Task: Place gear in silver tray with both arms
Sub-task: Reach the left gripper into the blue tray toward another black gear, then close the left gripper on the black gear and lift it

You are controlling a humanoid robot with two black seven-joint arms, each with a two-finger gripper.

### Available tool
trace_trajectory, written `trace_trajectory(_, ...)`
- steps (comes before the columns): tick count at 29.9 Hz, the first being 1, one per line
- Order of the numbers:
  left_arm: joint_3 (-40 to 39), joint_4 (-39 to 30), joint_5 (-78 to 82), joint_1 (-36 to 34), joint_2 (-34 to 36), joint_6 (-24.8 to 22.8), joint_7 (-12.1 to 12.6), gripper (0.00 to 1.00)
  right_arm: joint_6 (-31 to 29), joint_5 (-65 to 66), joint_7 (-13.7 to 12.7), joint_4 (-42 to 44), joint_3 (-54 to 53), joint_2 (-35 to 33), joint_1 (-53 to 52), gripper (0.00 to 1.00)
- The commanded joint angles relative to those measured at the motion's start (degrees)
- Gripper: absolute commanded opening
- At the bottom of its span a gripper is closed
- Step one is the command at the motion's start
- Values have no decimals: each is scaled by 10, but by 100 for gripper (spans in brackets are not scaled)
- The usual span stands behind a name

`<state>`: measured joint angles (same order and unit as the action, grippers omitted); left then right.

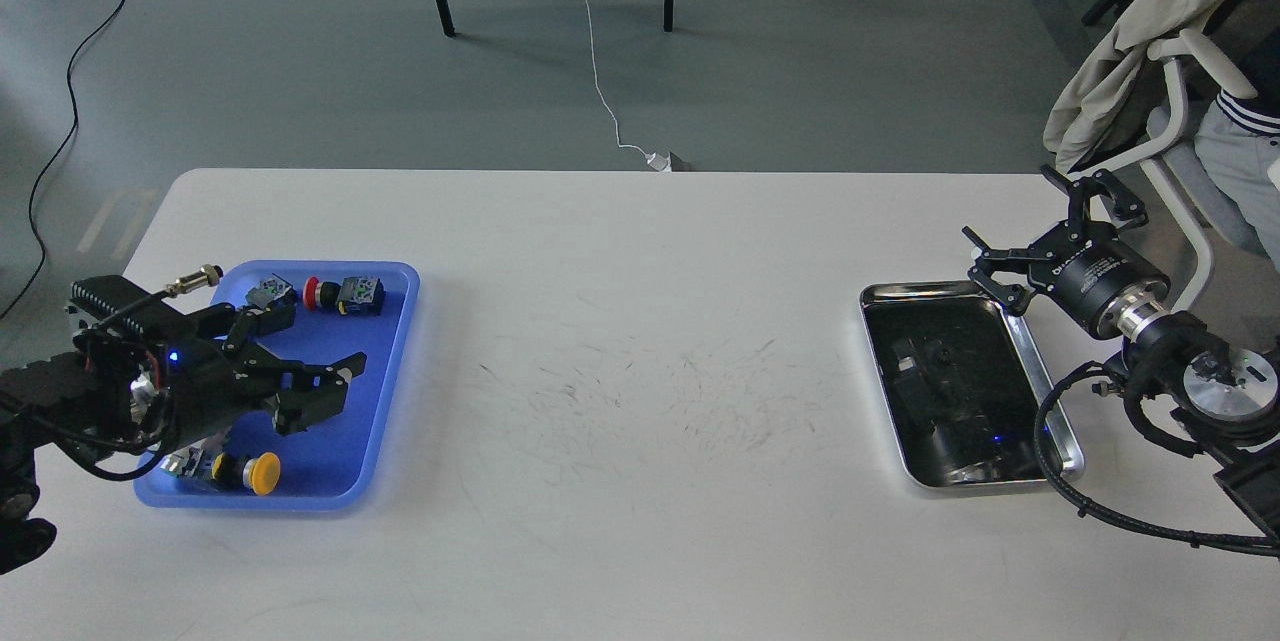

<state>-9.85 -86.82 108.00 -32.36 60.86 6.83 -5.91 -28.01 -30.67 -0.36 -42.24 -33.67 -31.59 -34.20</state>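
Observation:
The silver tray [940,290] lies on the white table at the right, with only reflections in its dark bottom. My right gripper [1040,233] is open and hovers just beyond the tray's far right corner, its fingers spread wide. My left gripper [316,347] is open and hangs over the middle of the blue plastic tray [385,361] at the left. The small black gear is hidden under the left gripper's fingers [305,401].
The blue tray holds several push-button switches, among them a red one [312,293] and a yellow one [263,473]. A chair with a beige jacket [1130,71] stands off the table's right edge. Black cables [1060,481] trail from my right arm past the silver tray.

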Motion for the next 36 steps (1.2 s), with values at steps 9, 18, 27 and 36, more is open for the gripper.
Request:
trace_trajectory(9,0,49,13,22,-34,1,-26,84,0,0,1,-1,0,-2,1,98)
trace_trajectory(18,-4,95,10,49,-63,1,-48,75,0,4,0,-1,0,-8,1,98)
trace_trajectory(27,-7,122,5,50,-67,1,-55,70,0,8,0,0,0,-8,0,98)
trace_trajectory(36,-8,145,4,50,-66,2,-60,70,0,9,0,-1,0,-9,0,98)
